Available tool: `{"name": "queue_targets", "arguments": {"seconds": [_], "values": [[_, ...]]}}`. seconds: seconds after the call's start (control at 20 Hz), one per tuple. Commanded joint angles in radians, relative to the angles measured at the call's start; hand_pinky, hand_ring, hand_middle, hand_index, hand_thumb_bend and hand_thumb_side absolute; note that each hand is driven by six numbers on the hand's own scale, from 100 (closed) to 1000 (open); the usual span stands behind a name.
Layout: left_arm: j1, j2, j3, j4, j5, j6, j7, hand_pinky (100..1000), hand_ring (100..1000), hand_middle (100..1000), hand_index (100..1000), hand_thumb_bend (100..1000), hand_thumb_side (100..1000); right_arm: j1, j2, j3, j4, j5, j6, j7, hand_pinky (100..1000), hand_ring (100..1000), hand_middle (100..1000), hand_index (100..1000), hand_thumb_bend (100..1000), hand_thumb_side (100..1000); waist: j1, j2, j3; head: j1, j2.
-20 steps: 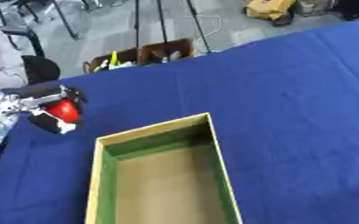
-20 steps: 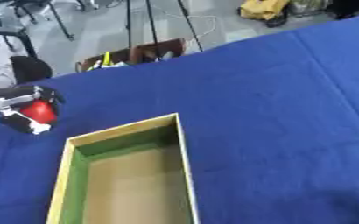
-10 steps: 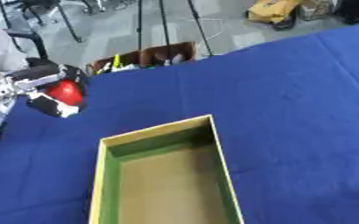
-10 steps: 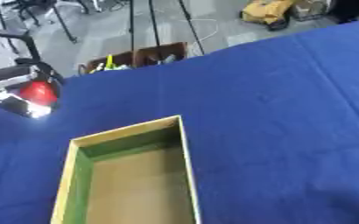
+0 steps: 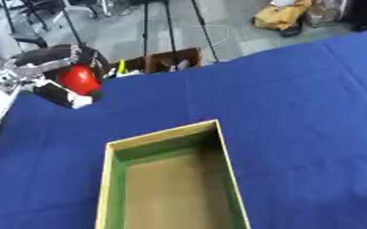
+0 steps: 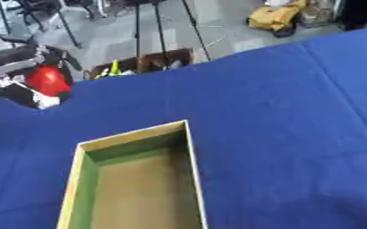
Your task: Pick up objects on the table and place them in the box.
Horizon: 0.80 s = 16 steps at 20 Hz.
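— How many things did you count?
— One red object, clamped in the left robot hand at the far left, above the blue surface.
— And boxes?
— One box, near, left of centre.

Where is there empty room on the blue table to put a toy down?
Right of the box the blue table is bare. So is the strip beyond the box's far wall. The far left is crowded: the left hand holds a red object there.
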Motion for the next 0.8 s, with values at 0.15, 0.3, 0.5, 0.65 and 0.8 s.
{"name": "queue_targets", "arguments": {"seconds": [0.15, 0.3, 0.5, 0.65, 0.8], "values": [[-0.022, -0.012, -0.035, -0.084, 0.086, -0.116, -0.222, 344, 596, 744, 395, 100, 293, 0.009, -0.036, -0.007, -0.021, -0.052, 0.006, -0.004, 277, 399, 359, 585, 233, 693, -0.021, -0.043, 0.012, -0.001, 0.019], [-0.025, -0.045, -0.052, -0.113, 0.122, -0.102, -0.270, 343, 591, 747, 404, 100, 300, 0.018, -0.044, -0.010, -0.021, -0.074, 0.004, -0.008, 278, 400, 360, 585, 228, 693, -0.031, -0.057, 0.020, -0.003, 0.024], [-0.020, -0.097, -0.077, -0.165, 0.149, -0.093, -0.312, 339, 587, 738, 401, 100, 305, 0.023, -0.048, -0.013, -0.021, -0.093, 0.005, -0.011, 279, 400, 360, 585, 224, 692, -0.041, -0.068, 0.027, -0.007, 0.026], [-0.011, -0.126, -0.108, -0.213, 0.129, -0.102, -0.316, 344, 594, 737, 402, 100, 299, 0.025, -0.047, -0.015, -0.021, -0.098, 0.005, -0.011, 279, 400, 360, 585, 215, 687, -0.045, -0.068, 0.028, -0.006, 0.023], [-0.001, -0.136, -0.144, -0.251, 0.078, -0.127, -0.316, 363, 612, 727, 406, 100, 283, 0.023, -0.045, -0.016, -0.021, -0.095, 0.008, -0.011, 278, 400, 360, 585, 228, 691, -0.043, -0.066, 0.028, -0.003, 0.018]]}}
